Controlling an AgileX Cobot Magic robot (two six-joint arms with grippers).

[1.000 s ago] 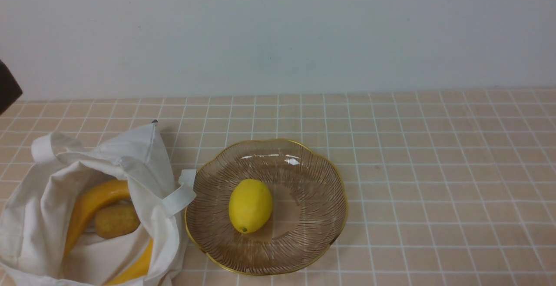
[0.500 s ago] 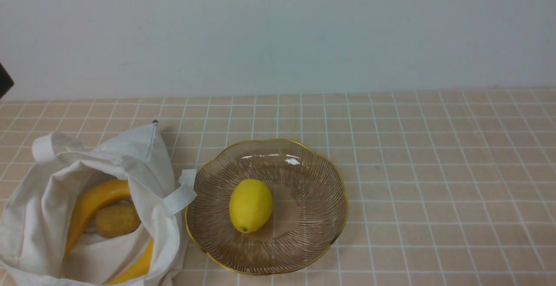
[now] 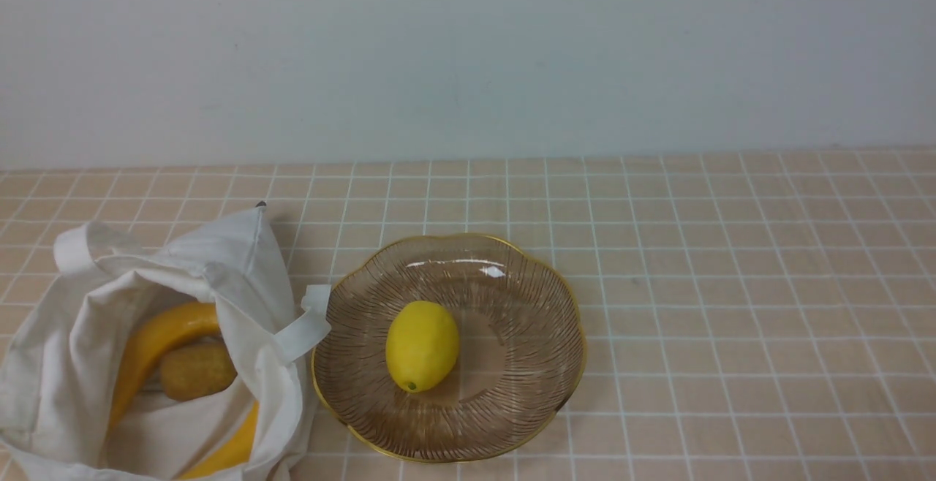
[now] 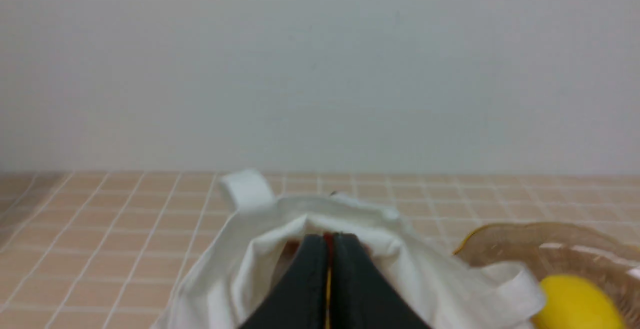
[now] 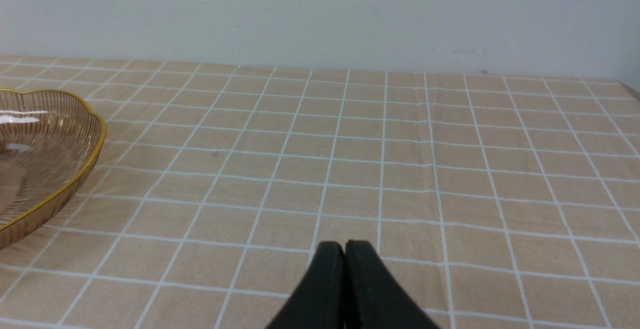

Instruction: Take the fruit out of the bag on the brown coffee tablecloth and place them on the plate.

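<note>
On my front view, the lemon sits in the plate, right of the bag. My left fingers and right fingers are closed, gripping nothing.

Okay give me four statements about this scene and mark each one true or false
1. The yellow oval lemon lies in the clear brownish glass plate. True.
2. The small brown oval kiwi is on the plate. False: it is in the white cloth bag.
3. The right gripper is open. False: it is shut.
4. Curved orange-yellow fruit shows inside the bag. True.
</note>
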